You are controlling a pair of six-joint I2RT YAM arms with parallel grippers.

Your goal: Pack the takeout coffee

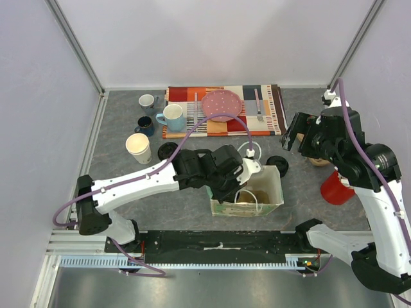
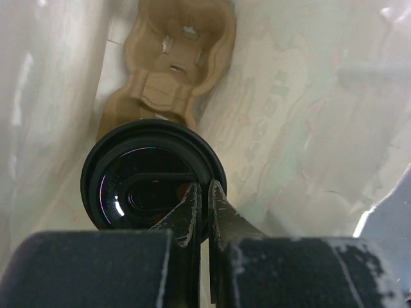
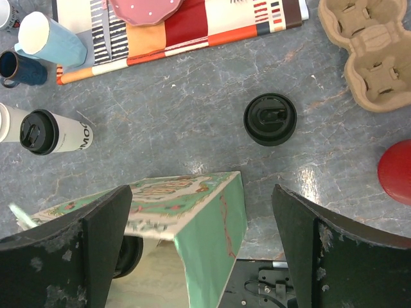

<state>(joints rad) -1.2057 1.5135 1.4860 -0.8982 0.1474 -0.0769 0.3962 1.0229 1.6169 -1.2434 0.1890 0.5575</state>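
Note:
My left gripper [image 2: 204, 186] reaches down into the open paper bag [image 1: 273, 192] and is shut on the rim of a black lid [image 2: 141, 173]. I cannot tell whether a cup hangs under that lid. A brown cardboard carrier [image 2: 173, 58] lies on the bag's floor. A cream cup with a black lid on it [image 3: 58, 135] stands left of the bag. An open cream cup [image 1: 139, 147] stands further left. A loose black lid [image 1: 277, 164] lies right of the bag, and it also shows in the right wrist view [image 3: 270, 119]. My right gripper [image 3: 200, 192] is open and empty, high above the bag's right side.
A second cardboard carrier [image 3: 369, 51] and a red cup [image 1: 337, 189] sit under my right arm. Light blue [image 1: 172, 117], navy [image 1: 145, 124] and white [image 1: 147, 101] mugs stand at the back left. A striped placemat [image 1: 276, 119] holds a pink plate [image 1: 222, 102] and a fork [image 1: 258, 106].

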